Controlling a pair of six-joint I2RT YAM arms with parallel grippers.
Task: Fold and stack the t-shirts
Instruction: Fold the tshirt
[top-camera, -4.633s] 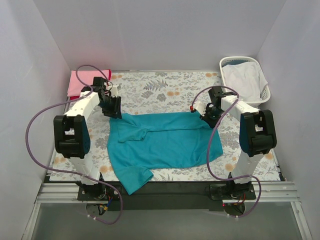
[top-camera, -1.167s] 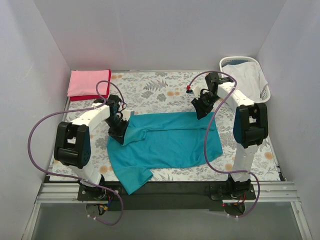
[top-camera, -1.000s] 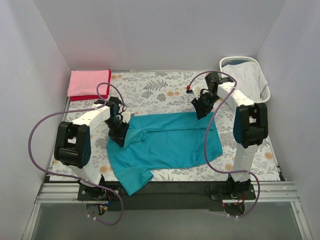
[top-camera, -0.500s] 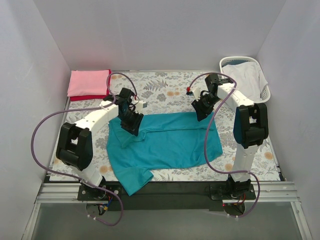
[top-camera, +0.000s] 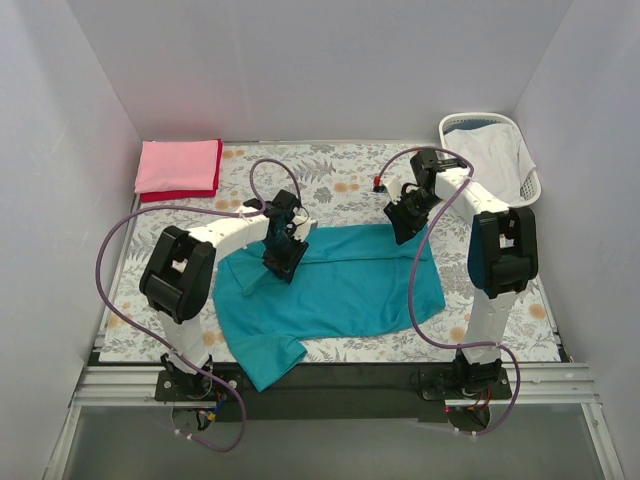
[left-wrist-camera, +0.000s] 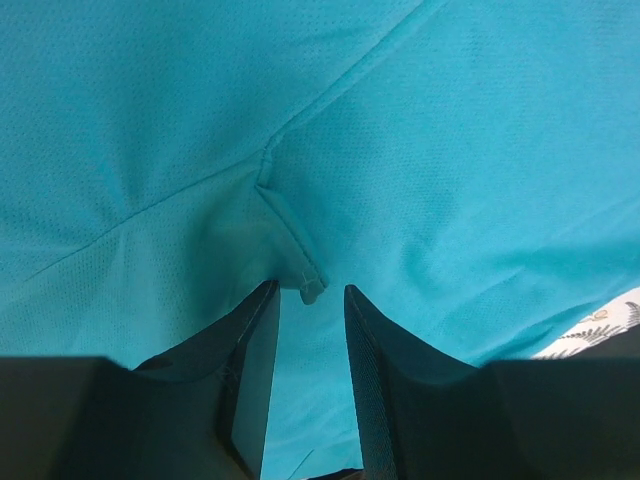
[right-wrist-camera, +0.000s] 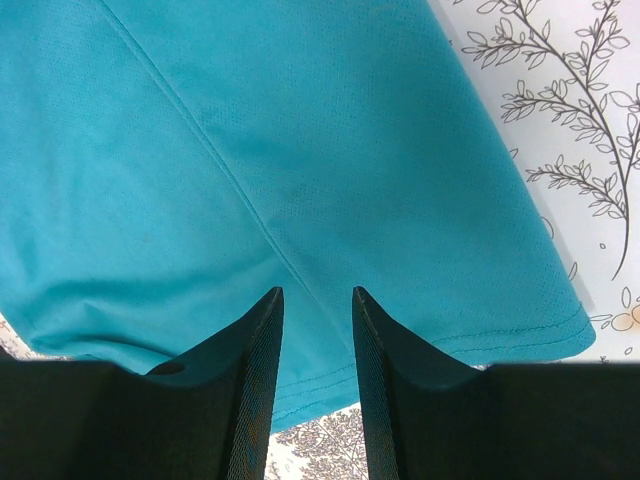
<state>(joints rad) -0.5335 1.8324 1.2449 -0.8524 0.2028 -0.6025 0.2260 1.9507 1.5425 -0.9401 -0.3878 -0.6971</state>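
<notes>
1. The floral worktop (top-camera: 330, 175) carries everything.
2. The teal t-shirt (top-camera: 340, 290) lies spread across the middle of the worktop, nearer the near edge. One sleeve droops over that edge on the left. Its far edge runs fairly straight between the two arms. It is not yet a compact fold.
3. The white laundry basket (top-camera: 480, 119) sits in the far right corner with pale cloth inside.
4. A folded pink t-shirt (top-camera: 178, 165) rests on a folded red t-shirt (top-camera: 160, 196) in the far left corner, well apart from the teal one.
5. The left fingers (top-camera: 284, 262) hang over the teal shirt's far left part by a sleeve seam. They stand parted and clamp nothing, and a small pucker of cloth sits just at their tips.
6. The right fingers (top-camera: 403, 228) hover over the far right corner near the hem, also parted and empty.
7. The shirt looks light, thin and limp, so it will likely sag and crease when lifted. The hem corner and the shoulder seam seem the best places to pinch, both sides together, so the fold stays straight.
</notes>
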